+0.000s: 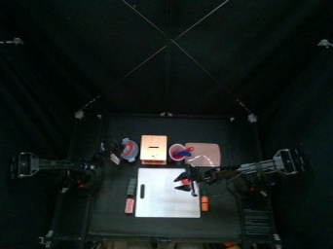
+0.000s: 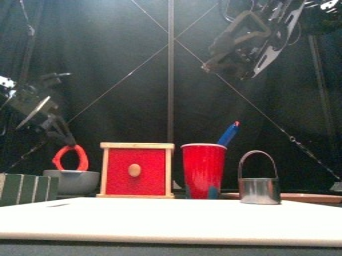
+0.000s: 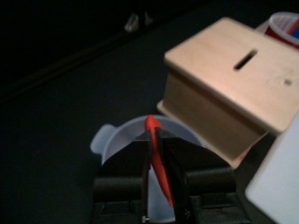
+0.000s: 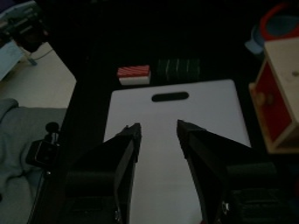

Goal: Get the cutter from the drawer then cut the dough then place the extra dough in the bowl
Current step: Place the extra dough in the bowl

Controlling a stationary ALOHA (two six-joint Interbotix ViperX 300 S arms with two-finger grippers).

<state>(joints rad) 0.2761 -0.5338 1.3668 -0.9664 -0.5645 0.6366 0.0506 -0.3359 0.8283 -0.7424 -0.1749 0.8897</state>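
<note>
The last step is in hand: putting the spare dough into the bowl. At the far left of the desk (image 1: pixel 109 220), the left fingers (image 3: pixel 159 182) are clenched on a red ring of dough (image 3: pixel 152 144). They hold it on edge just over the grey bowl (image 2: pixel 80 184), and the ring's lower part is at the rim or just inside it; I cannot tell whether it touches. Just right of the bowl stands the wooden box (image 2: pixel 138 146), its red drawer (image 2: pixel 147 178) closed flush. Right of the box is the red cup (image 2: pixel 203 172) with a blue knife sticking out of it.

Further right, the metal cutter (image 2: pixel 259 190) stands upright with its wire handle up, out of the drawer and held by nothing. It seems to sit just past the far edge of the white board (image 4: pixel 176 118). With the cutter out and the dough a ring, the fetching and cutting look done. No cut-out disc can be picked out.

The right fingers (image 4: pixel 158 129) are released and empty, hanging high over the board, well apart from everything.

The next move probably falls to the left arm. It should lower the ring a little so it sits inside the bowl's wall, then let go. Soft dough may cling to a finger or catch on the rim, so a straight lift away afterwards seems wise.
</note>
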